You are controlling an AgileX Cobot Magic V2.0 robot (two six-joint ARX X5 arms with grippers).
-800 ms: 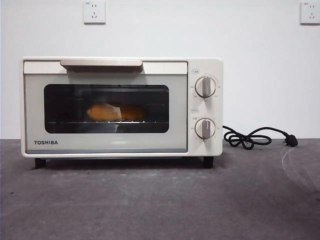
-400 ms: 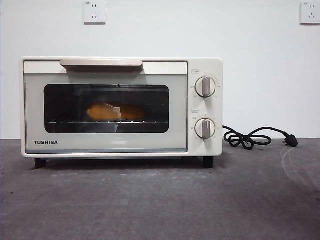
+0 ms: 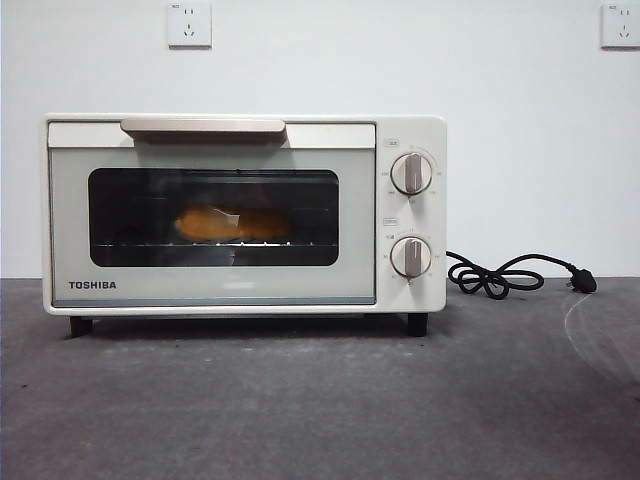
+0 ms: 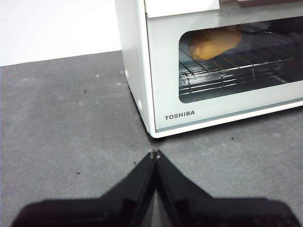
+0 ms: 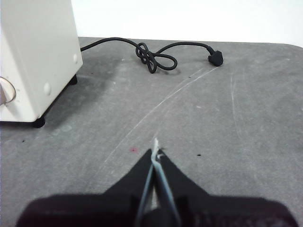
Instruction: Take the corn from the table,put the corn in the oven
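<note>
The corn (image 3: 232, 223) lies on the wire rack inside the cream-white oven (image 3: 243, 212), seen through the dark glass of the closed door; the left wrist view shows the corn (image 4: 214, 42) through the same window. My left gripper (image 4: 155, 153) hangs shut and holds nothing, above the table (image 3: 320, 400) a short way from the oven's (image 4: 189, 61) front corner with the TOSHIBA mark. Off the oven's (image 5: 35, 61) knob side, my right gripper (image 5: 156, 152) is shut on nothing over the table. Neither arm shows in the front view.
A black power cord (image 3: 510, 273) with its plug lies coiled on the table beside the oven, also in the right wrist view as the cord (image 5: 154, 54). Two wall sockets (image 3: 189, 23) sit on the white wall behind.
</note>
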